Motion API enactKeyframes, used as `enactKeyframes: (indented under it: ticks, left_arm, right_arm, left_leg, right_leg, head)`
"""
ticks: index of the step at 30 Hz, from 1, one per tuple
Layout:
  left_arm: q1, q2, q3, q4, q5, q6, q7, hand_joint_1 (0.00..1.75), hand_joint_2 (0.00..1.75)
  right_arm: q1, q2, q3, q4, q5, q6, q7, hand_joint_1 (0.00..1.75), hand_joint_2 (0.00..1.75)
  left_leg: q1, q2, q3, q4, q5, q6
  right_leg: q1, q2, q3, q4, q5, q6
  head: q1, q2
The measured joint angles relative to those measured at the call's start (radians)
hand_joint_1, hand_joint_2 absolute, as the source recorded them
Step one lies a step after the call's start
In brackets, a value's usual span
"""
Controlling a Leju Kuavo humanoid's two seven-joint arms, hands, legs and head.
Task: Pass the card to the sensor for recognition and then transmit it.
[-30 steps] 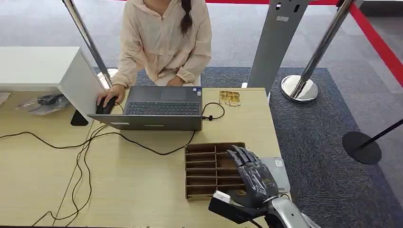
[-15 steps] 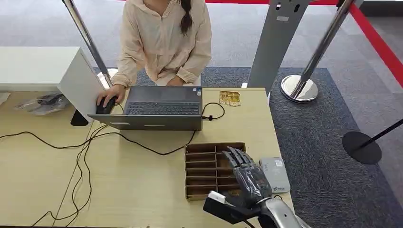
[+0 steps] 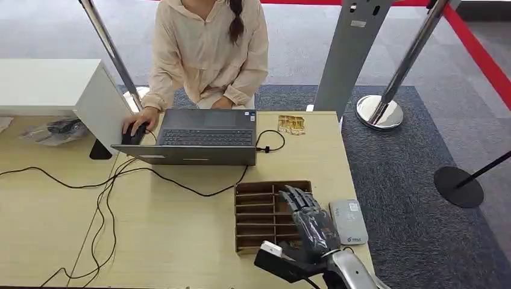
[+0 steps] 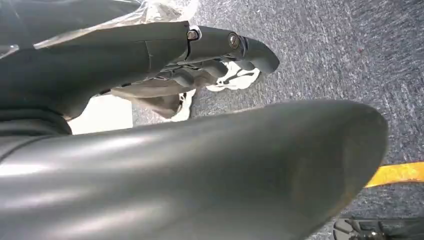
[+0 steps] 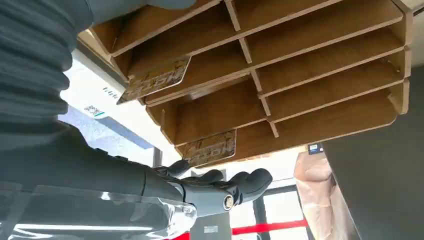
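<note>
The robot's right hand (image 3: 312, 224) hangs over the right side of the brown wooden card rack (image 3: 256, 218), which sits on the pale wooden table (image 3: 181, 241). Its fingers (image 5: 235, 186) are stretched out, a little apart, and nothing is in them. The left hand (image 4: 220, 55) is over grey carpet; its fingers are stretched out, open. It holds nothing that can be seen.

In the right wrist view, two brown patterned cards stand in the rack's slots — one card (image 5: 210, 148) just beside the fingertips, and another card (image 5: 156, 80) a few slots away. The grey card reader (image 3: 349, 220), which is likely the sensor, lies flat just to the right of the rack. A laptop (image 3: 199, 137) is on the far side of the rack, and a person (image 3: 208, 54) sits behind it with a hand on a mouse (image 3: 131, 133). Black cables (image 3: 120, 174) run to the left of the rack.

No card has been picked yet, so the task is near its start. What could go wrong: the cards are thin and tucked deep in narrow slots, so big fingers may miss the edge or knock the slot walls. A hard push could slide the light rack into the reader. A weak pinch could let the card slip and fall — maybe off the table edge right of the rack.
</note>
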Motion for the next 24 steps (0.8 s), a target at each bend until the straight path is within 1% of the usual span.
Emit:
enactKeyframes:
  ticks: [3, 4, 8, 11, 13, 17, 24]
  left_arm:
    - [0.0, 0.0, 0.0, 0.0, 0.0, 0.0, -0.001, 0.0, 0.0]
    - [0.0, 0.0, 0.0, 0.0, 0.0, 0.0, -0.001, 0.0, 0.0]
    - [0.0, 0.0, 0.0, 0.0, 0.002, 0.001, -0.001, 0.0, 0.0]
    - [0.0, 0.002, 0.0, 0.0, 0.005, 0.002, 0.0, 0.0, 0.0]
    - [0.001, 0.002, 0.0, 0.0, 0.007, 0.005, 0.002, 0.0, 0.0]
    - [0.001, 0.003, 0.0, 0.0, 0.01, 0.008, 0.002, 0.0, 0.0]
    - [0.001, 0.004, 0.0, 0.0, 0.014, 0.008, 0.004, 0.0, 0.0]
  right_arm:
    - [-0.001, 0.002, 0.002, 0.005, 0.001, -0.01, 0.001, 0.07, 1.75]
    - [-0.001, 0.002, 0.002, 0.005, 0.001, -0.019, 0.001, 0.03, 1.75]
    - [0.0, -0.001, -0.006, 0.004, 0.003, -0.071, 0.011, 0.02, 1.75]
    - [0.001, -0.014, -0.026, 0.0, 0.009, -0.101, 0.019, 0.0, 1.75]
    - [0.006, -0.026, -0.042, -0.015, 0.019, -0.108, 0.023, 0.02, 1.75]
    - [0.017, -0.051, -0.08, -0.052, 0.039, -0.098, 0.031, 0.02, 1.75]
    - [0.031, -0.085, -0.121, -0.111, 0.064, -0.03, 0.043, 0.07, 1.75]
  left_leg:
    - [0.0, 0.0, 0.0, 0.0, 0.0, 0.0]
    - [0.0, 0.0, 0.0, 0.0, 0.0, 0.0]
    - [0.0, 0.0, 0.0, 0.0, 0.0, 0.0]
    - [0.0, 0.0, 0.0, 0.0, 0.0, 0.0]
    - [0.0, 0.0, 0.0, 0.0, 0.0, 0.0]
    - [0.0, 0.0, 0.0, 0.0, 0.0, 0.0]
    - [0.0, 0.0, 0.0, 0.0, 0.0, 0.0]
  right_leg:
    - [0.0, 0.0, 0.0, 0.0, 0.0, 0.0]
    - [0.0, 0.0, 0.0, 0.0, 0.0, 0.0]
    - [0.0, 0.0, 0.0, 0.0, 0.0, 0.0]
    - [0.0, 0.0, 0.0, 0.0, 0.0, 0.0]
    - [0.0, 0.0, 0.0, 0.0, 0.0, 0.0]
    - [0.0, 0.0, 0.0, 0.0, 0.0, 0.0]
    - [0.0, 0.0, 0.0, 0.0, 0.0, 0.0]
  head:
    - [0.0, 0.0]
    - [0.0, 0.0]
    - [0.0, 0.0]
    - [0.0, 0.0]
    - [0.0, 0.0]
    - [0.0, 0.0]
    - [0.0, 0.0]
